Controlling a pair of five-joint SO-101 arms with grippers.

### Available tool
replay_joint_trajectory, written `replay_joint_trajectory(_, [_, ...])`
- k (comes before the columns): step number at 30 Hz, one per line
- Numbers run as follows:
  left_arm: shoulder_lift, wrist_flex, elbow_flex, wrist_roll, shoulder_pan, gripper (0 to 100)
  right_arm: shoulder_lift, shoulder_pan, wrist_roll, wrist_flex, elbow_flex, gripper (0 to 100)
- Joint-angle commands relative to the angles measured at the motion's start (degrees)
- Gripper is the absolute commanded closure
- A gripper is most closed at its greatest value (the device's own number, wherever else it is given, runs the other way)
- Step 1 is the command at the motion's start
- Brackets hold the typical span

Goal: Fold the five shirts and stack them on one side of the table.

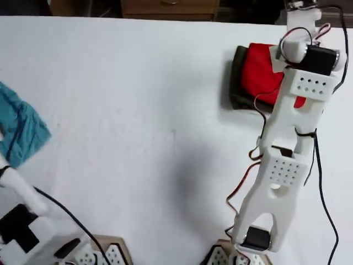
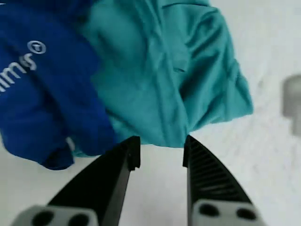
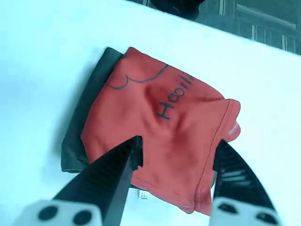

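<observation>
At the surface's point(image 1: 138, 110) left edge, the left hand point(image 2: 161, 142) is held open beside a crumpled teal shirt point(image 2: 178, 70), which is overlapped by a blue shirt point(image 2: 42, 84). Toward the far right corner, the right hand point(image 3: 178, 146) is held open above a red shirt point(image 3: 164, 117) stacked on a dark shirt point(image 3: 87, 117).

A plain white tabletop point(image 1: 138, 110) with a matt surface takes up nearly all of the high view, and the light on it is even, with only a soft grey shadow point(image 1: 190, 185) near its middle. Behind its far edge stands a brown wooden cabinet point(image 1: 168, 6) with a drawer front, with dark space on both sides. In the right wrist view, a dim grey panelled surface point(image 3: 263, 21) lies beyond the table edge.
</observation>
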Motion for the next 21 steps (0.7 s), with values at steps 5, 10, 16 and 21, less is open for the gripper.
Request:
replay_joint_trajectory(5, [15.65,-7.03,-12.44,-6.95,-12.31,82,-12.09,-2.24,-2.2,1.54,6.42,75.5])
replay_joint_trajectory(10, [30.15,-4.66,-26.59,-8.18,-14.07,82,-26.68,-6.73,-2.99,1.45,25.32,75.5])
replay_joint_trajectory(16, [43.34,3.78,-43.12,-8.09,-13.36,82,-45.85,-11.21,-2.9,1.36,48.44,75.5])
replay_joint_trajectory(21, [51.69,9.41,-53.32,-8.09,-12.75,83,-56.84,-11.56,-2.9,1.27,65.93,75.5])
